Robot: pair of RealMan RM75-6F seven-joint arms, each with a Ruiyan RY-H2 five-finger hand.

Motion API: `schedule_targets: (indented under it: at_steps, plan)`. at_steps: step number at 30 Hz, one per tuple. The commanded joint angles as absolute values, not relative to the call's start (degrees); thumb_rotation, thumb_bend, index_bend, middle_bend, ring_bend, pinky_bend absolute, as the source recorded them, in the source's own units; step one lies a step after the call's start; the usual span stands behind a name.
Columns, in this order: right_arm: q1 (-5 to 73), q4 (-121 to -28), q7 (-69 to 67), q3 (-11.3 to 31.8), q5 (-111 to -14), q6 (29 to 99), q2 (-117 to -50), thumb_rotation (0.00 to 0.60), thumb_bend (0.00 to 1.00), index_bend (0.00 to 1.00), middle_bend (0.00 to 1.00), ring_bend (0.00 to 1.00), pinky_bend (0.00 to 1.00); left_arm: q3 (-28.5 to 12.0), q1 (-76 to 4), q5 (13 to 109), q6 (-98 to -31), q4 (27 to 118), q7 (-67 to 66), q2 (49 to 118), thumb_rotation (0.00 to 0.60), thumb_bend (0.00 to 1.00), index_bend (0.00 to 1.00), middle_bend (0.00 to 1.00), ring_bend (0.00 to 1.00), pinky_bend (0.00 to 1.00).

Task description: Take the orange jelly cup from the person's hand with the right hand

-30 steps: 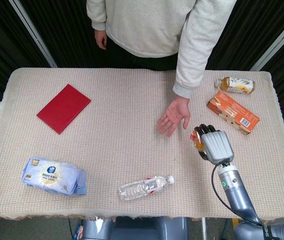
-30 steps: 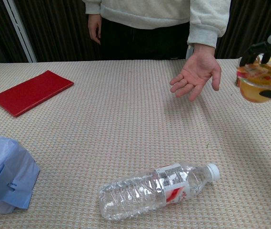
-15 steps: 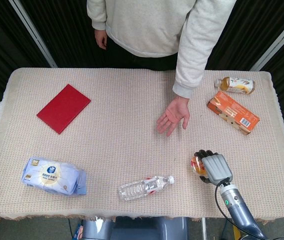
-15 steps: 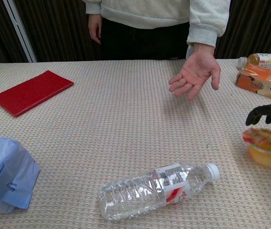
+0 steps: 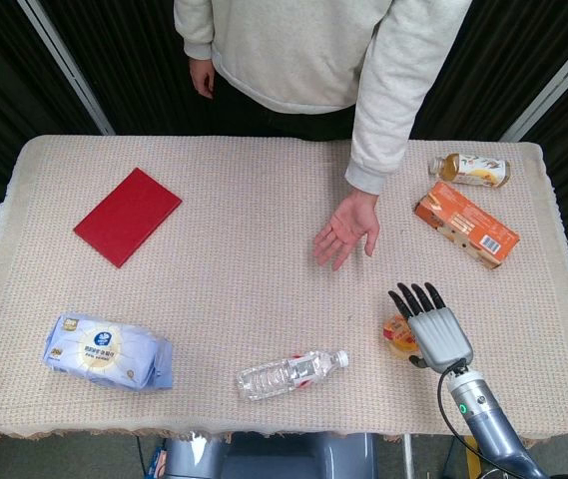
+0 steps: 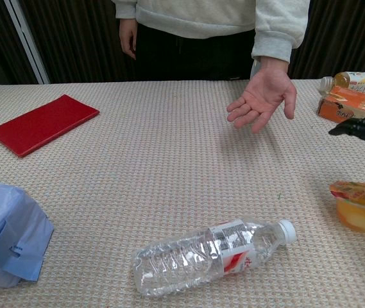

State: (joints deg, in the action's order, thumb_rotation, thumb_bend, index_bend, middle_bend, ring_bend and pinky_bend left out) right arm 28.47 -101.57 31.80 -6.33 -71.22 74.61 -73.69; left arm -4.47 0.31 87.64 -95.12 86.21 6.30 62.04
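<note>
The orange jelly cup [image 6: 360, 206] stands on the table near the front right, partly under my right hand in the head view [image 5: 399, 334]. My right hand [image 5: 431, 326] hovers just above and beside it with its fingers stretched out straight, holding nothing; only its dark fingertips [image 6: 360, 126] show at the right edge of the chest view. The person's hand [image 5: 346, 229] is held palm up and bare over the table's middle right [image 6: 262, 93]. Only a dark fingertip of my left hand shows, at the left edge of the head view.
A clear water bottle [image 5: 292, 373] lies on its side at the front centre. A blue tissue pack [image 5: 109, 351] sits front left and a red booklet [image 5: 127, 216] back left. An orange carton [image 5: 465, 224] and a drink bottle [image 5: 469, 170] lie back right.
My right hand carried the jelly cup down toward the front of the table, set it on the cloth, then spread its fingers and lifted off it. The person's hand stayed put.
</note>
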Motion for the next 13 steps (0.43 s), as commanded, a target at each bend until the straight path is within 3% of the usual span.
schedule_targets:
  at_steps: [1,13]
  plan:
    - [26.0,-99.9,30.6,-5.5,-75.8,79.4,-73.9,0.6,0.02,0.0,0.0,0.0,0.0,-4.4,0.3,87.7,-95.1,86.1,6.4,62.1,0.6,0.0,0.03,0.0,0.0,0.0]
    - [21.9,-98.5,26.5,-2.7,-79.4,85.5,-73.2,0.6,0.03,0.0,0.0,0.0,0.0,-4.3,0.3,88.2,-95.3,85.8,6.8,62.2,0.6,0.0,0.03,0.0,0.0,0.0]
